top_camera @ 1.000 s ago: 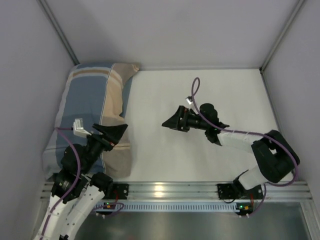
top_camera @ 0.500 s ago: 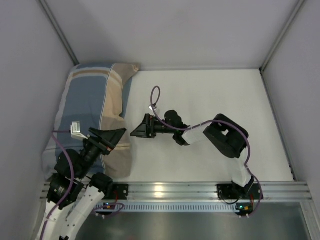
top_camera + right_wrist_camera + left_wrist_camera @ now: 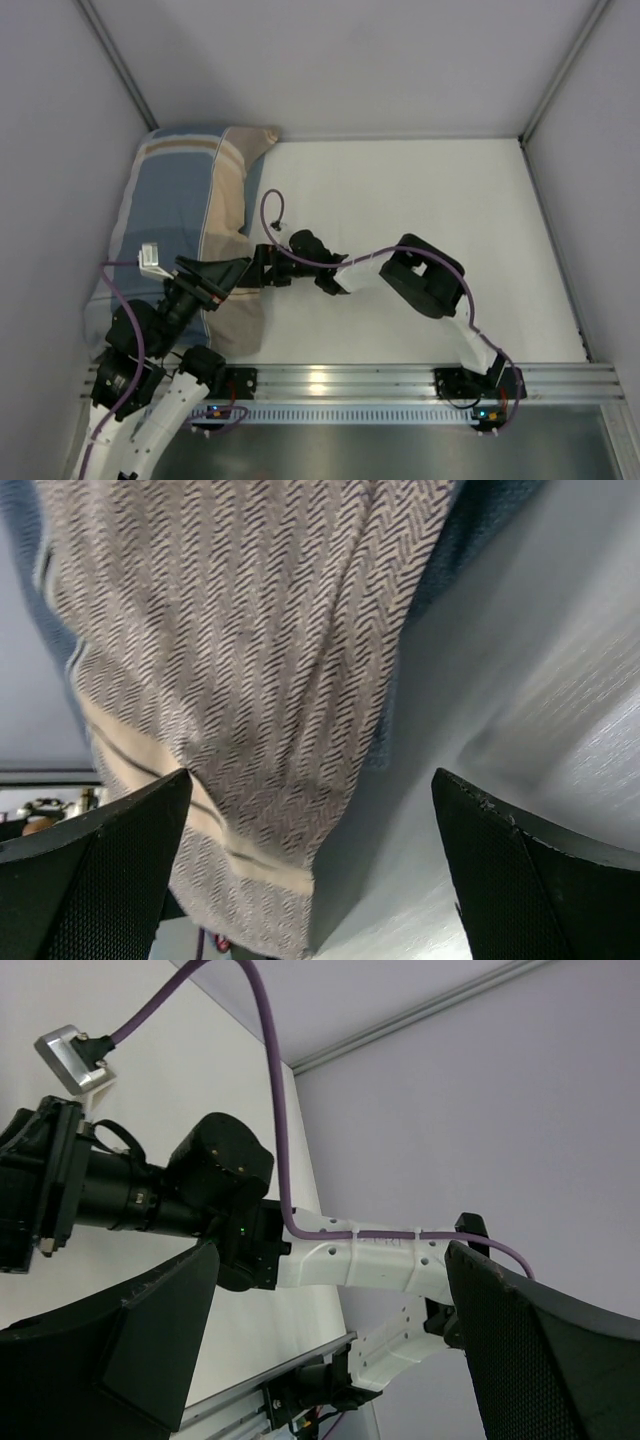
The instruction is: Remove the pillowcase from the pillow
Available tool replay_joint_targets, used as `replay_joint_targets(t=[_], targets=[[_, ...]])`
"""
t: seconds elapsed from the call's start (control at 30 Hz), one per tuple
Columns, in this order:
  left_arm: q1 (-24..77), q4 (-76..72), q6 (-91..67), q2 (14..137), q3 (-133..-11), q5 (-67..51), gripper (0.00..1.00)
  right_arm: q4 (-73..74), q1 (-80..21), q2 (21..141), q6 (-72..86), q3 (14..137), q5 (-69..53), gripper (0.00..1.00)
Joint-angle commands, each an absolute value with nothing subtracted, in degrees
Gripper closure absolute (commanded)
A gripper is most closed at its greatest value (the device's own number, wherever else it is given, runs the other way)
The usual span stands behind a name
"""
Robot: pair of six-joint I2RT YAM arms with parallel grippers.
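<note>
Two grippers were counted, both spread empty; the right gripper [image 3: 256,268] had been carried left to the one pillowcase [image 3: 175,195] edge, beside the left gripper [image 3: 228,273].

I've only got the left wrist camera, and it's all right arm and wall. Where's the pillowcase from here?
Observer: From above, the pillowcase lies along the left wall, in the far-left corner; the left gripper hangs over its near end.
Operator: And the right gripper?
Observer: The right gripper is at the case's right edge, beside the left one.
Operator: Holding anything?
Observer: No. Its wrist camera shows the tan striped band close ahead of open fingers, nothing gripped.
</note>
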State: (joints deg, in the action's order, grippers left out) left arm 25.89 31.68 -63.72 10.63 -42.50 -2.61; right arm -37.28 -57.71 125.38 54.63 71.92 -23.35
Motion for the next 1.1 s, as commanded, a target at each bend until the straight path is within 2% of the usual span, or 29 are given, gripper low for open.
replay_joint_targets(t=[0.0,0.2,0.27,0.3,0.33,0.37,0.4,0.5,0.57,0.8,0.93,1.0,1.03,1.07], targets=[[25.93,31.46,-63.46,11.25,-45.18,-4.04,0.02,-30.59,-59.32,126.91,48.7,77.51,-18.2,0.01],[26.01,31.46,-63.81,12.13,-44.3,-4.75,0.03,-34.09,-61.7,130.78,48.51,84.27,-25.29,0.01],[26.01,31.9,-63.55,12.04,-44.3,-4.4,0.03,-37.15,-61.96,131.92,49.82,85.6,-27.67,0.1],[25.93,32.34,-63.46,11.87,-44.47,-3.96,0.03,-38.31,-61.96,132.1,50.62,86.04,-28.64,0.19],[25.93,32.78,-63.28,11.87,-44.73,-3.69,0.03,-39.28,-61.79,132.1,51.5,85.7,-29.0,0.49],[25.93,33.22,-62.85,11.78,-45.0,-3.08,0.03,-40.51,-61.61,131.93,53.33,85.08,-29.18,0.72],[25.93,34.18,-62.67,11.78,-45.52,-2.73,0.03,-43.74,-61.44,131.75,54.65,83.51,-29.96,1.0],[25.93,35.5,-61.88,11.78,-46.14,-1.5,0.04,-54.18,-59.86,129.03,59.32,75.98,-29.72,1.0],[25.93,35.86,-61.44,11.78,-46.23,-1.23,0.04,-56.15,-57.67,124.03,59.42,70.61,-27.35,1.0],[25.93,37.97,-61.35,12.13,-44.74,1.32,0.06,-70.92,-44.93,103.47,61.35,40.22,-21.27,1.0],[25.93,37.88,-61.35,12.92,-43.77,1.06,0.06,-64.97,-36.84,85.5,58.11,30.95,-20.92,1.0],[25.84,37.97,-61.08,13.71,-43.68,0.88,0.06,-54.1,-32.8,78.17,53.54,28.4,-20.05,1.0],[25.84,37.97,-61.08,13.97,-43.77,0.44,0.06,-49.35,-31.39,70.13,51.87,27.95,-19.34,1.0],[25.93,37.88,-61.26,14.32,-43.86,0.27,0.06,-38.26,-28.94,66.13,47.94,28.04,-18.38,1.0]])
